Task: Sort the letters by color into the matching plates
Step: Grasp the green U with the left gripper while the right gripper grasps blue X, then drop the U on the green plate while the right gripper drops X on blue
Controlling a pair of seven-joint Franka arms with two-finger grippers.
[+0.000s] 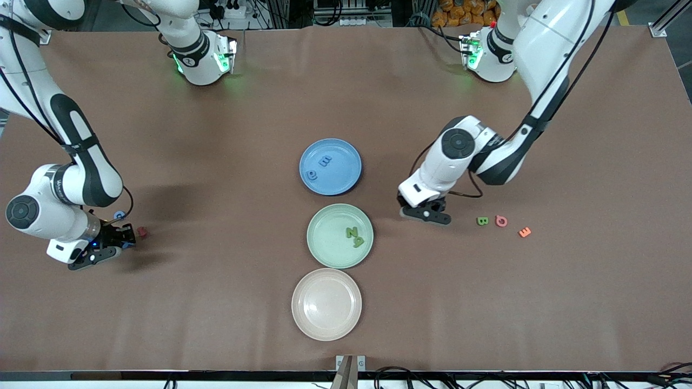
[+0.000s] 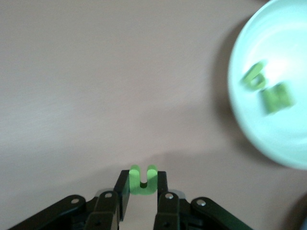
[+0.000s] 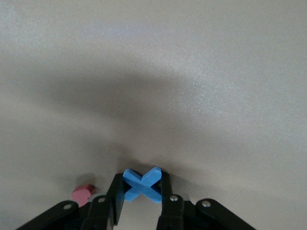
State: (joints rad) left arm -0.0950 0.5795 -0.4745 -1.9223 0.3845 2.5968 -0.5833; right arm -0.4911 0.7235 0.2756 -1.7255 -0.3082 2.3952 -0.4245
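My left gripper (image 2: 143, 177) is shut on a green U-shaped letter (image 2: 143, 186), low over the bare table beside the mint green plate (image 1: 324, 254), toward the left arm's end. That plate holds two green letters (image 1: 355, 236). My right gripper (image 3: 142, 178) is shut on a blue X letter (image 3: 142, 187) down at the table near the right arm's end, next to a dark red letter (image 1: 142, 232). A blue ring-shaped letter (image 1: 119, 215) lies close by. The blue plate (image 1: 346, 178) holds two blue letters (image 1: 319, 167).
A beige-pink plate (image 1: 326, 304) sits nearest the front camera with nothing in it. Toward the left arm's end lie a green letter B (image 1: 482, 221), a pink letter (image 1: 501, 221) and an orange letter (image 1: 524, 232) in a row.
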